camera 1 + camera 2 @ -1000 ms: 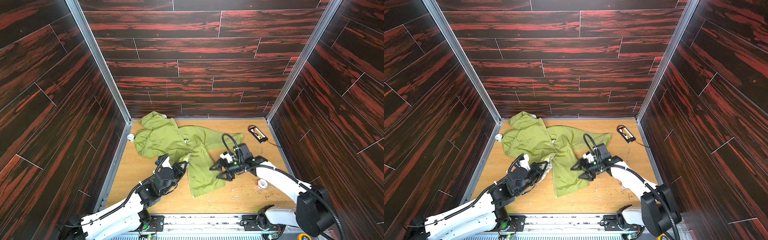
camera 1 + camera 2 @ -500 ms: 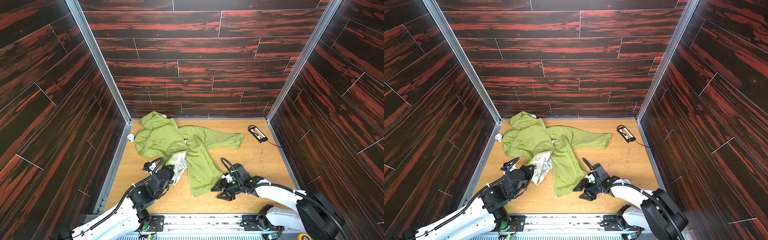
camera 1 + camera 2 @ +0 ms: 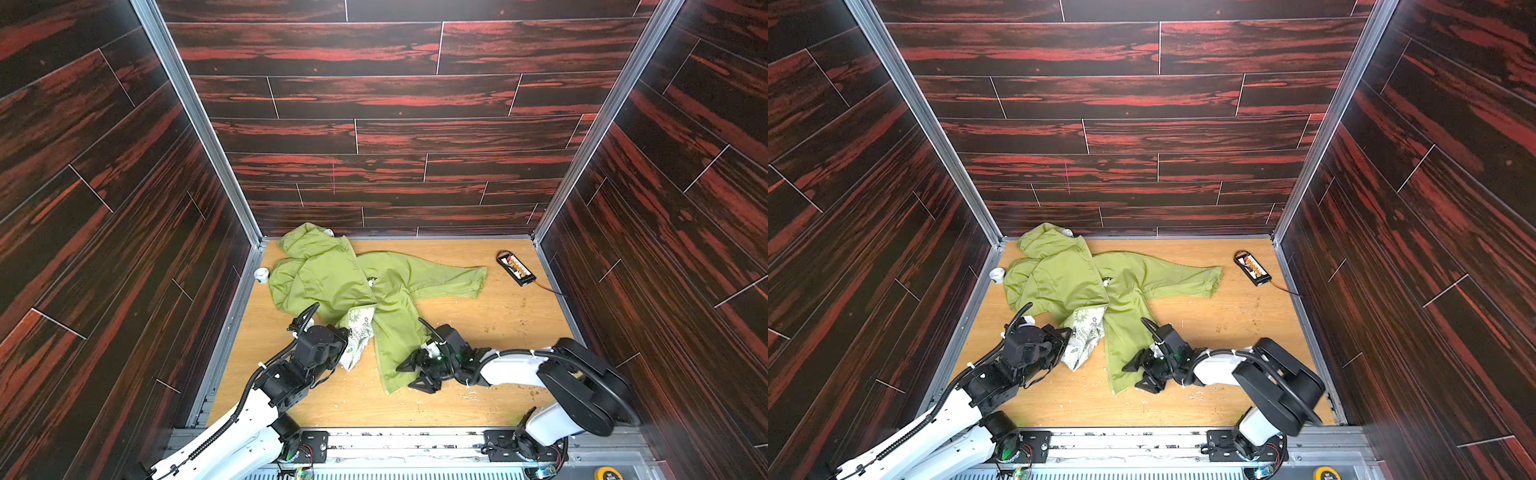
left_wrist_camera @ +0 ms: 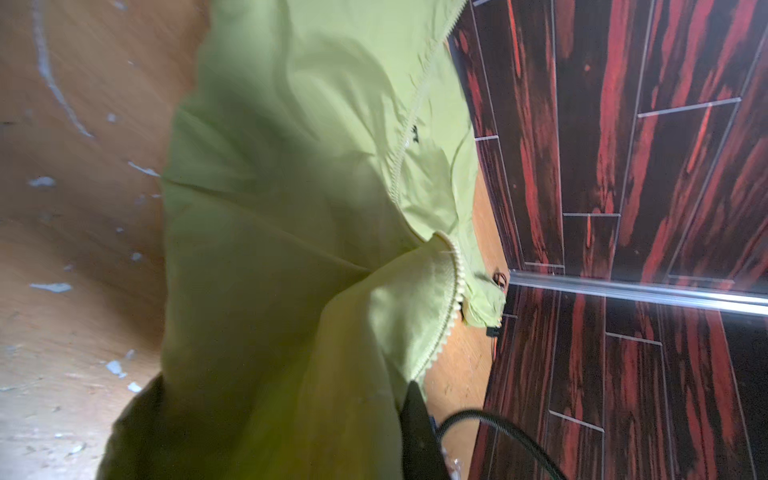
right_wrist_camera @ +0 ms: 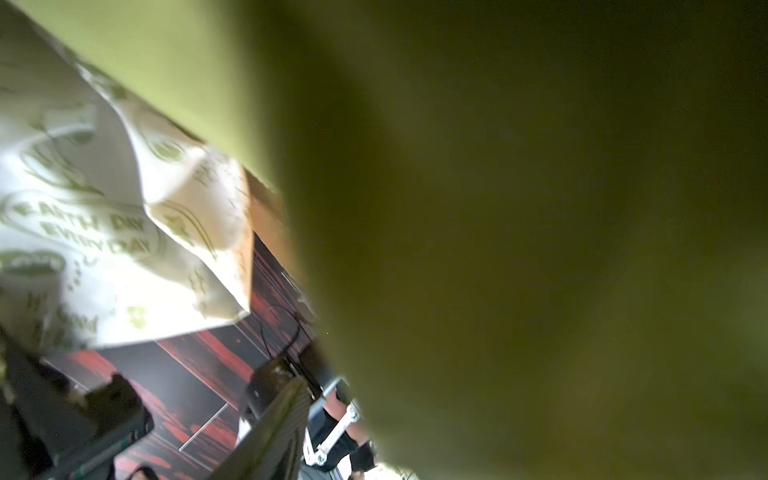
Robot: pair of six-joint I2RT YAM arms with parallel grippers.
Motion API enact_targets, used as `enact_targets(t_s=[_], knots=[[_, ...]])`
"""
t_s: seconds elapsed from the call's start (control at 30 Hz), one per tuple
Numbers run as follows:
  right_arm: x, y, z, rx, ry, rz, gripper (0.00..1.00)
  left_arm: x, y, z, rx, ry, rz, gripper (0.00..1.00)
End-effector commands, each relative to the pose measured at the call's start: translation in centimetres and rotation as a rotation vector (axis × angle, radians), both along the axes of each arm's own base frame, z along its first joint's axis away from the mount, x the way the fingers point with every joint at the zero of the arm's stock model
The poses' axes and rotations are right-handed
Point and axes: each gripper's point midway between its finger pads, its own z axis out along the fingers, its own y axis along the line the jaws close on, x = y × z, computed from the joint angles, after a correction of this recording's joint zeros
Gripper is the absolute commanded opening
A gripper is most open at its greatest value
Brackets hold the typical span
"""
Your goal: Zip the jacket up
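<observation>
Two front panels lie apart at the hem, so most of the zipping is ahead of you, and the biggest risk is the whole jacket (image 3: 328, 278) shifting. It lies on the tabletop (image 3: 490, 340) with its hood (image 3: 303, 243) toward the far left corner and its hem toward the near edge. It looks thin and slippery, so a pull from one arm alone could drag it across the wood rather than bring the edges together. Next, the right front panel (image 3: 395, 345): it lies flat, and your right gripper (image 3: 415, 376) sits at its side toward the right edge, close to the hem, jaws spread and holding nothing that I can see. Close there and you may pinch a fold of the body instead of the toothed edge, because the right wrist view gives you mostly green cloth pressed close. Then the other panel, turned over so its white patterned lining (image 3: 357, 334) faces up: your left gripper (image 3: 345, 338) is clamped on that flap. Lift it higher and it could twist and hide its edge. The zipper (image 4: 451, 299) shows in the left wrist view as a curved row of pale teeth, unjoined where it is nearest the camera. I cannot find the slider or the pin, and mating those unseen is where a jam would start. Smallest, the battery holder (image 3: 515, 268) near the far right corner lies close to the outstretched cuff (image 3: 478, 282), and a tug could sweep the sleeve into it
</observation>
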Motion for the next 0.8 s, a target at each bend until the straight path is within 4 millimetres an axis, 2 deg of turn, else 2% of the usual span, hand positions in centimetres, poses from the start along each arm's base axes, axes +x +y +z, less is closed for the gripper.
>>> enact_targets(t_s=[0.0,0.07,0.17,0.23,0.43,0.53,0.77], knots=[[1.2,-0.7,-3.4,-0.106,0.002,-0.062,0.60,0.3,-0.5,1.8,-0.034,-0.038,-0.036,0.00],[1.9,0.2,-3.1,-0.094,-0.013,-0.049,0.49,0.3,-0.4,1.8,-0.044,-0.037,-0.035,0.00],[2.6,0.6,-2.4,-0.096,-0.043,-0.034,0.39,0.4,-0.2,1.8,-0.053,-0.036,-0.036,0.00],[3.1,0.7,-1.6,-0.096,-0.060,-0.030,0.28,0.5,-0.1,1.8,-0.058,-0.035,-0.036,0.00],[4.0,0.2,0.7,-0.085,-0.106,-0.008,0.08,1.4,-0.8,1.4,-0.081,-0.027,-0.053,0.00],[4.5,-0.9,1.9,-0.100,-0.135,-0.013,0.02,2.0,-1.3,1.3,-0.084,-0.024,-0.071,0.00],[7.0,-5.3,4.0,-0.179,-0.201,-0.034,0.01,3.3,-2.4,1.3,-0.064,-0.021,-0.100,0.00]])
